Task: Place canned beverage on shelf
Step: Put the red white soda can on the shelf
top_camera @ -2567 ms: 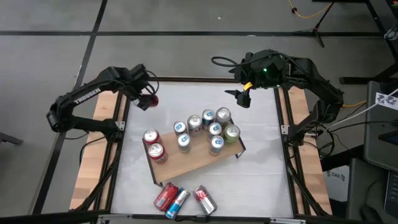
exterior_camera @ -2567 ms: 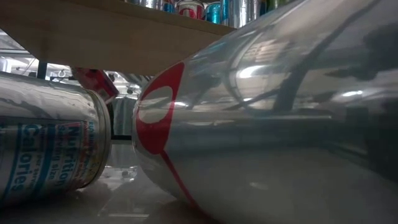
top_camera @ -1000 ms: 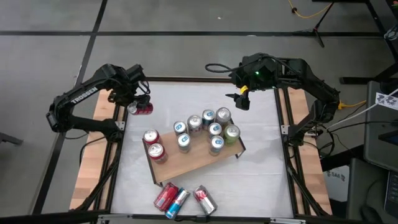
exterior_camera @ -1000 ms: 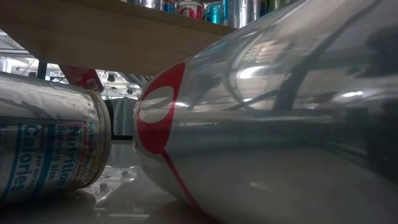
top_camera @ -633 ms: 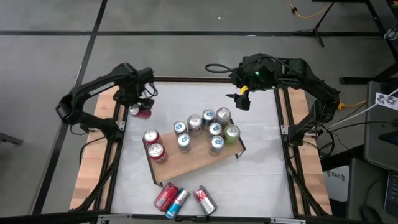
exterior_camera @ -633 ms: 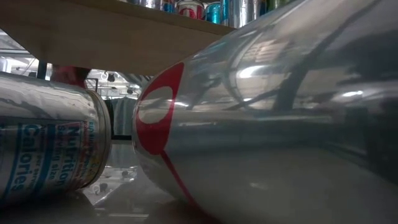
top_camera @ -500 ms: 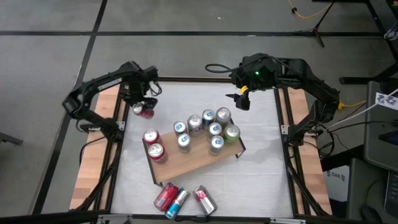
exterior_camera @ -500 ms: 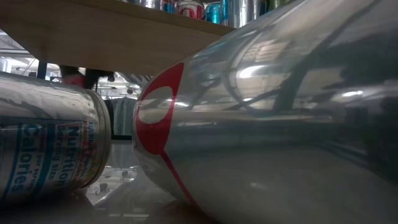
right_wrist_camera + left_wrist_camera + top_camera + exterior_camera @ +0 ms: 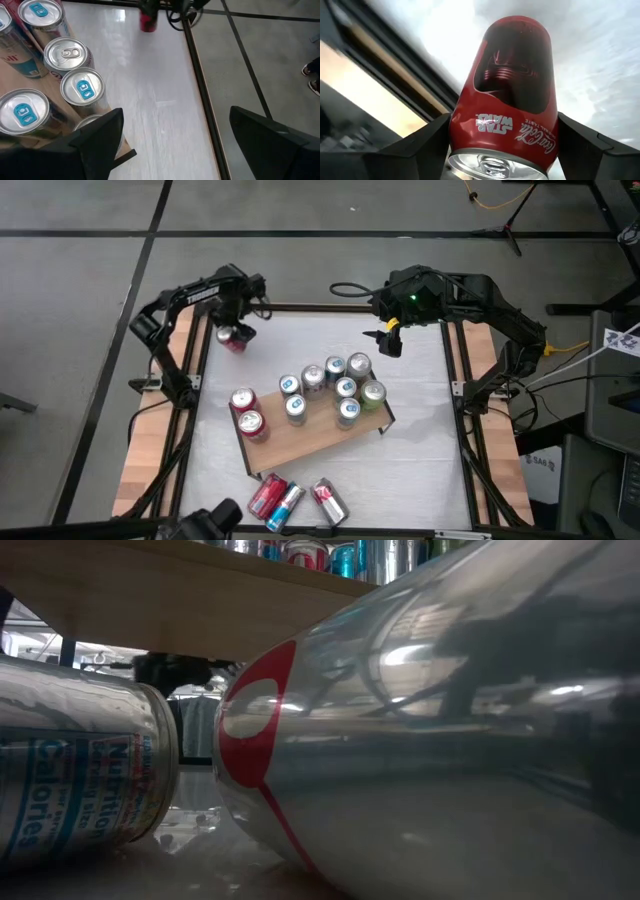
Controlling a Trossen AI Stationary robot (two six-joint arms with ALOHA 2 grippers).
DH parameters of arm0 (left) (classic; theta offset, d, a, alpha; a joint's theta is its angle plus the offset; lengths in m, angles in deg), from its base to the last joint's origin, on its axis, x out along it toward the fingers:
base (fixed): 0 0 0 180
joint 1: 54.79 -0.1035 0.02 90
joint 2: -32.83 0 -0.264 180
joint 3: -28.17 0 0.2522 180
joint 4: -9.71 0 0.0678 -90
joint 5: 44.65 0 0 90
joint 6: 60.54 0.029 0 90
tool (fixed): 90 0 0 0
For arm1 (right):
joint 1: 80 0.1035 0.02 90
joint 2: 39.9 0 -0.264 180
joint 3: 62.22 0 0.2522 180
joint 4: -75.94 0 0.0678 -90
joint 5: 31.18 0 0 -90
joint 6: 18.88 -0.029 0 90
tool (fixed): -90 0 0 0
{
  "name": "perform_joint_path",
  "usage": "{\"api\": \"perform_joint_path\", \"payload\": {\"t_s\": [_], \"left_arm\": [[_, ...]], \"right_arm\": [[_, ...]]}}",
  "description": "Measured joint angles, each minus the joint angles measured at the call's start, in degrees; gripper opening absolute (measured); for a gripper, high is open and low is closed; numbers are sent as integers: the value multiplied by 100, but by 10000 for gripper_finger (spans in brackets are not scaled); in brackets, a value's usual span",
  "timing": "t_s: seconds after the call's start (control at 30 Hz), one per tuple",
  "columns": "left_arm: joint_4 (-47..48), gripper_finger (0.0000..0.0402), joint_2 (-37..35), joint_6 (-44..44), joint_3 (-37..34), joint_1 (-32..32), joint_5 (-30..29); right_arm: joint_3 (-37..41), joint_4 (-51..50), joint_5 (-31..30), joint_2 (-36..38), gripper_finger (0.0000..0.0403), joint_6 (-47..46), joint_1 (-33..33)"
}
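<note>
White tabletop [image 9: 420,450], grey floor [image 9: 300,270], yellow cable [image 9: 495,202]

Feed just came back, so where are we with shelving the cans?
Ten cans already stand on the shelf. The left gripper holds a red can over the table's far left corner, away from the shelf. The right gripper waits open beyond the shelf. Three loose cans lie on the table in front of the shelf, unplaced.

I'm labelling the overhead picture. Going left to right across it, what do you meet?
Left gripper holding a red can → two red-topped cans on the shelf → cluster of eight cans → right gripper.
</note>
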Motion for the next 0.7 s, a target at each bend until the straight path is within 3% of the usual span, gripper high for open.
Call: {"api": "perform_joint_path", "payload": {"t_s": [0.17,0.47,0.7], "left_arm": [[-281,284,141,1319,460,83,-265],[-564,284,141,3764,393,353,-1036],[-1035,284,141,4229,171,589,-1256]], "right_arm": [[1,2,0,0,356,0,-2],[0,0,2,0,356,-2,-1],[1,0,2,0,356,0,0]]}}
